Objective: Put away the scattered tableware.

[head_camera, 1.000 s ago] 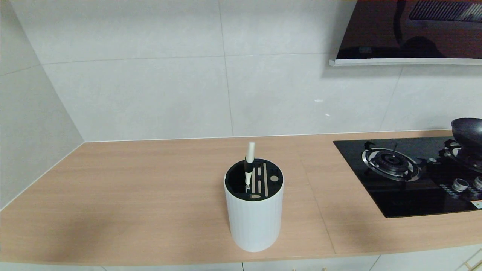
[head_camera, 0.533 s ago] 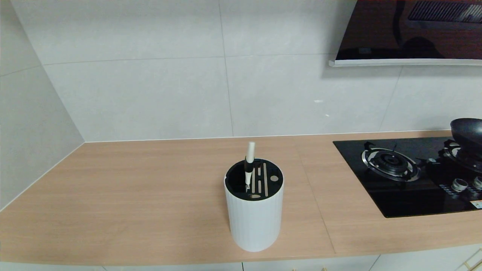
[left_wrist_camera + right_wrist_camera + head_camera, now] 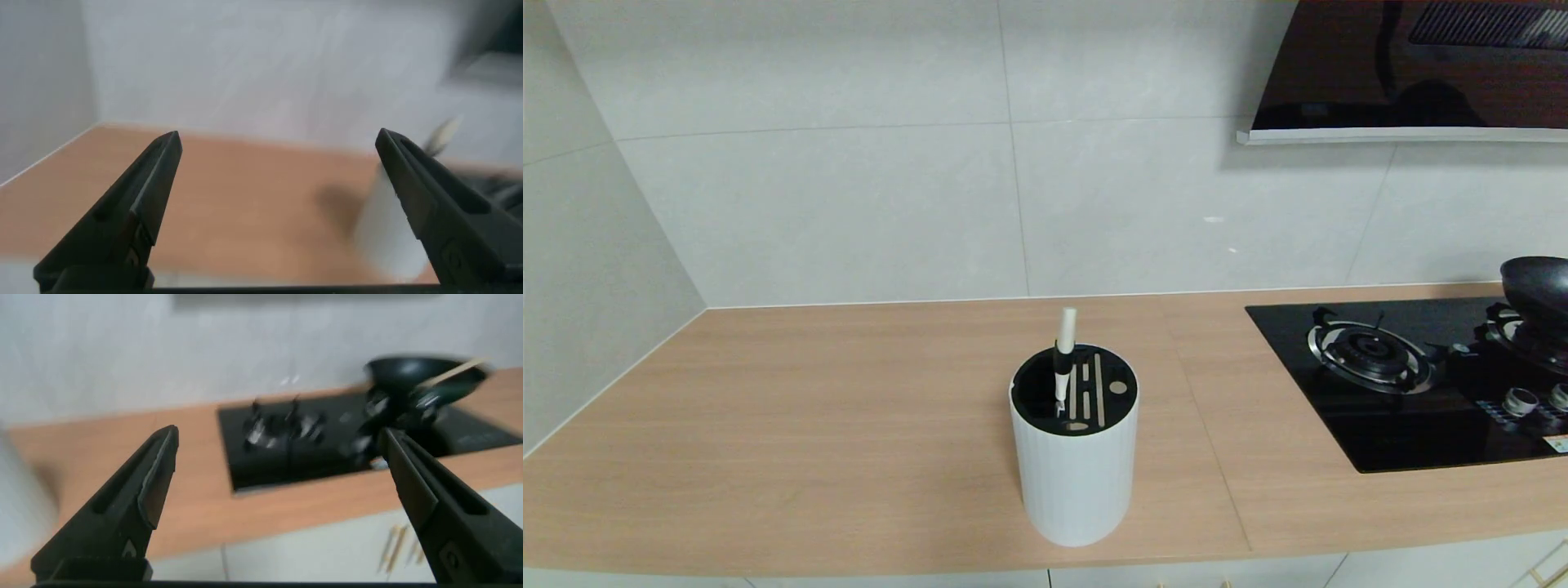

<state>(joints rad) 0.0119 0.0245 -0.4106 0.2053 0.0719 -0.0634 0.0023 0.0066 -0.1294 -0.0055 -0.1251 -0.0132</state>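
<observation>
Judging from how things lie, the step in hand is either to fetch a next piece or to end the task, and it calls mostly for care around the holder. The white round holder [image 3: 1075,465] stands upright on the wooden tabletop [image 3: 809,425], close to its front edge. Its black top has one large opening and several narrow slots. One utensil with a pale handle [image 3: 1065,335] already stands in it, at the border between the opening and the first slot, leaning very little. I cannot tell what kind of utensil it is.

The left pincer [image 3: 278,139] has its jaws spread wide and carries nothing; the holder is ahead of it and to one side, not between the jaws. The right pincer [image 3: 278,433] is spread wide and free too, and faces the gas stove [image 3: 294,437] and the dark wok [image 3: 417,376]. A thin pale stick [image 3: 458,370] lies across the wok; whether it is tableware, I cannot say.

To do the next move well, I think any new piece should come down from straight above, turned along its slot. The holder looks tall and light, so a push from the side could tip it off the edge.
</observation>
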